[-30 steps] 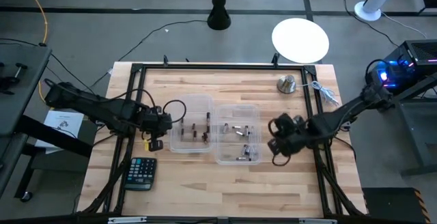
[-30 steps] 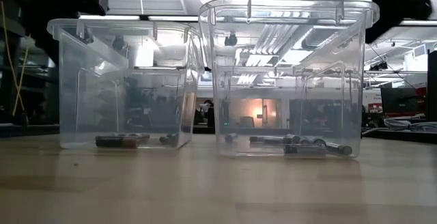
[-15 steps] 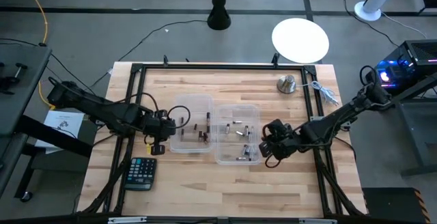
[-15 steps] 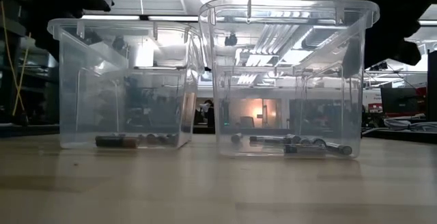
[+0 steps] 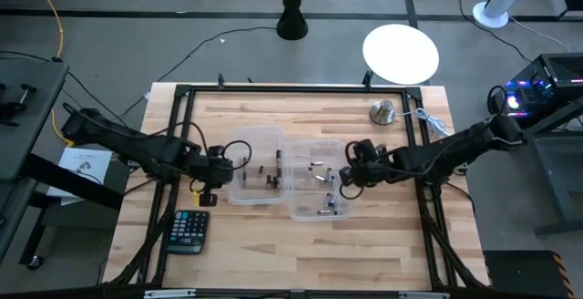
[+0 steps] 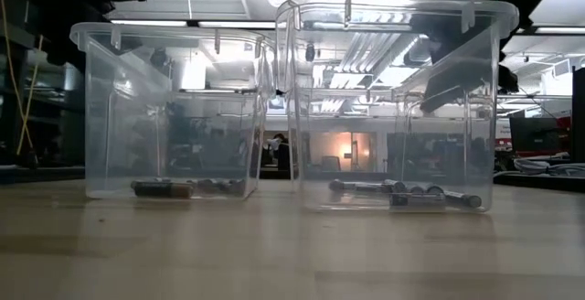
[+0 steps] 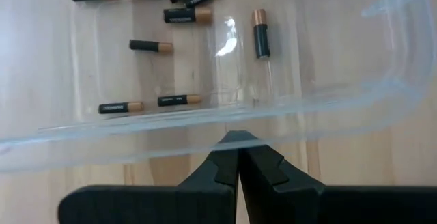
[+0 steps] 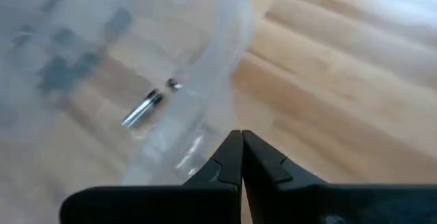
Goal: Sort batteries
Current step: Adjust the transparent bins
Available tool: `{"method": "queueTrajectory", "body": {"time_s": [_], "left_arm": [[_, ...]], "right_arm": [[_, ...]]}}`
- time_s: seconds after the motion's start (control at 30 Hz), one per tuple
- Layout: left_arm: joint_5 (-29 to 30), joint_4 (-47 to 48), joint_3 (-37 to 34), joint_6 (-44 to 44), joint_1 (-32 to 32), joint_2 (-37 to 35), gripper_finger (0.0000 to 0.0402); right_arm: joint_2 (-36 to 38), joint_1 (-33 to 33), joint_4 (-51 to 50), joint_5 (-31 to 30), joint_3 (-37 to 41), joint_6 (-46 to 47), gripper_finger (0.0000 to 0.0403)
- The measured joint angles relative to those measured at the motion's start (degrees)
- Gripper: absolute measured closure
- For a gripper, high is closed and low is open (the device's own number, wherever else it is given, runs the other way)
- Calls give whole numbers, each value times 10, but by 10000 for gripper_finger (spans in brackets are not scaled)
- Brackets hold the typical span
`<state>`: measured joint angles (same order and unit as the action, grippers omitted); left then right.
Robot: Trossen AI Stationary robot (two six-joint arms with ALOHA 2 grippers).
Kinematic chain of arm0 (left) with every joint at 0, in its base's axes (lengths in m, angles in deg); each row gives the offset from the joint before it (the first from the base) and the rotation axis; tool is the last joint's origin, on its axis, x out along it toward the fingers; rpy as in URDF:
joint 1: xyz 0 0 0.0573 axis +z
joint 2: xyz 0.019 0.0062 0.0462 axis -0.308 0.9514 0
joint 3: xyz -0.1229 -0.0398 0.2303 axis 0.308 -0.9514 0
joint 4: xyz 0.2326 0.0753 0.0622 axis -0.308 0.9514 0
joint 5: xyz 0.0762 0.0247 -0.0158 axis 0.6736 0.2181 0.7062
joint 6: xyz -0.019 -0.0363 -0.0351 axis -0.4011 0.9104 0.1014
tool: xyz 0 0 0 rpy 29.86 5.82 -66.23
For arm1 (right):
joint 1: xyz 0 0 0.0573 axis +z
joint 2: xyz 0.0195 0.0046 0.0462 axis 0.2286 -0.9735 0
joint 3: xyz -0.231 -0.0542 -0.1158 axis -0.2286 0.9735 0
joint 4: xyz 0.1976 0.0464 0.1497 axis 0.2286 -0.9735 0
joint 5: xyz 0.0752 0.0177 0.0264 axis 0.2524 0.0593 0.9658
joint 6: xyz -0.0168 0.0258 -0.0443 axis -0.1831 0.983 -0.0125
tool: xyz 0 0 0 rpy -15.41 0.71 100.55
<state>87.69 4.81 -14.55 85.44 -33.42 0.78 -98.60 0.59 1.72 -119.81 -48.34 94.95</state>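
Two clear plastic bins stand side by side mid-table. The left bin [image 5: 257, 131] holds dark batteries with copper ends [image 7: 181, 16], which lie on its floor. The right bin [image 5: 315, 141] holds silvery-grey batteries [image 8: 143, 108], which lie on its floor. My left gripper [image 5: 219, 160] is shut, and its tips [image 7: 237, 142] are at the left bin's left wall. My right gripper [image 5: 350, 173] is shut at the right bin's right wall, seen dark through the plastic [image 6: 457, 80]. My left gripper presses its shut fingertips against the outer side of the left bin's left wall, near the rim [image 7: 205, 125]. It comes in from the table's left, pointing mostly down, and the bin stands flat on the table. My right gripper's shut tips [image 8: 239, 142] are at the right bin's wall; whether they touch it I cannot tell.
A black calculator [image 5: 187, 231] lies near the table's left near corner. A silver knob-like object [image 5: 382, 112] and a white cable [image 5: 434, 124] sit at the far right. Black frame rails [image 5: 178, 135] run along the table's edges.
My right gripper has swung toward the table's left and far edge, from beside the right bin's near right corner up to its right wall. My left gripper has moved a little right, against the left bin. In the low view both bins have slid slightly toward the right.
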Motion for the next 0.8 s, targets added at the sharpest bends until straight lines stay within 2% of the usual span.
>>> {"method": "queueTrajectory", "body": {"time_s": [0.2,0.3,0.43,0.53,0.63,0.8], "left_arm": [[19,44,0,22,1,-52,401],[32,66,0,63,1,-90,401],[86,51,0,133,1,-141,401],[139,-3,0,177,1,-180,401],[185,-85,0,179,1,-212,401],[241,-220,0,82,20,-233,401]], "right_arm": [[25,-28,-89,-19,0,-10,403],[73,-26,-158,-25,0,4,403],[161,9,-222,-37,0,31,403],[221,48,-238,-48,0,36,403],[261,89,-227,-77,0,36,403],[277,128,-131,-131,0,-16,403]]}}
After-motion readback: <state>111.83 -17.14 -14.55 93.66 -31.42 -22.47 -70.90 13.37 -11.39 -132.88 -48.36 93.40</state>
